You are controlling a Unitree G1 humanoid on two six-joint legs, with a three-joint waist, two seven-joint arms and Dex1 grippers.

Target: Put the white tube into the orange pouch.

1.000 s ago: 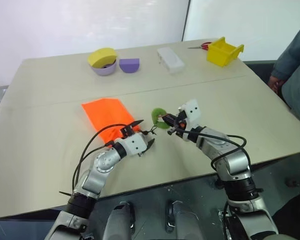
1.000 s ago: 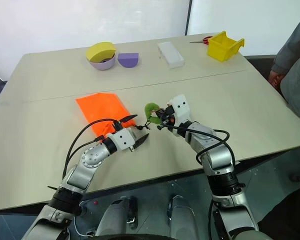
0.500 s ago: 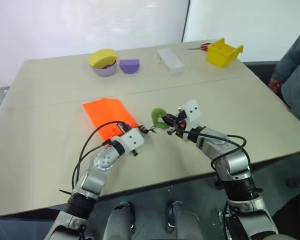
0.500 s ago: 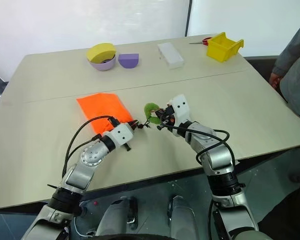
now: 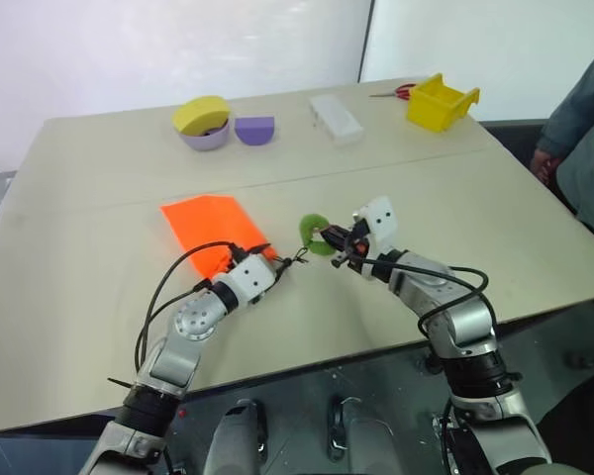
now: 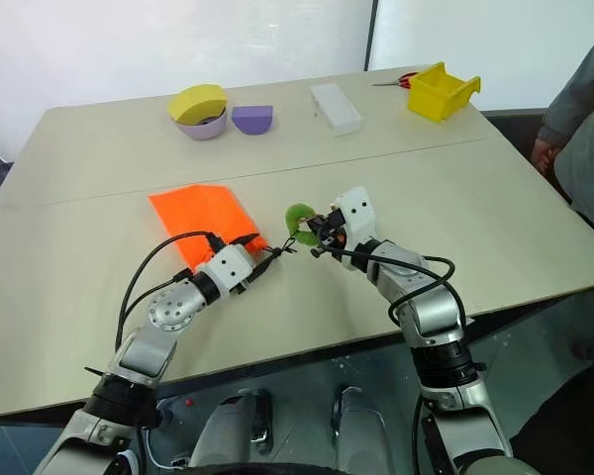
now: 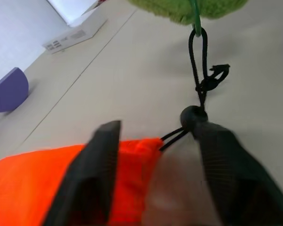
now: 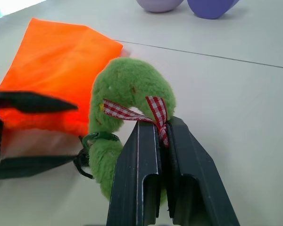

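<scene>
Bright orange flat fabric drawstring pouch lying flat on the pale beige bench, left of centre, well in from every edge, mouth corner turned toward the near side. Left end effector level at that mouth corner, fingers apart: one finger over the gathered orange fabric, the other just beside the round black cord stopper, with the corner of the pouch in the gap between them. Thin dark cord running from the stopper, knotted partway, up to a green fuzzy ring. Right end effector closed tight, clamped on the green fuzzy ring where a red-and-white checked ribbon crosses it, holding it just right of the pouch, near the bench surface. Bare bench all round the two end effectors: wide open stretch toward the left edge, the near edge and the right edge. Far side more crowded but well apart from the pouch: lilac bowl with a yellow lid, purple half-round block just beside it, clear-white rectangular box, yellow plastic bin near the far right corner, red-handled scissors just beside the bin at the far edge. Person in a grey sleeve standing past the right edge.
</scene>
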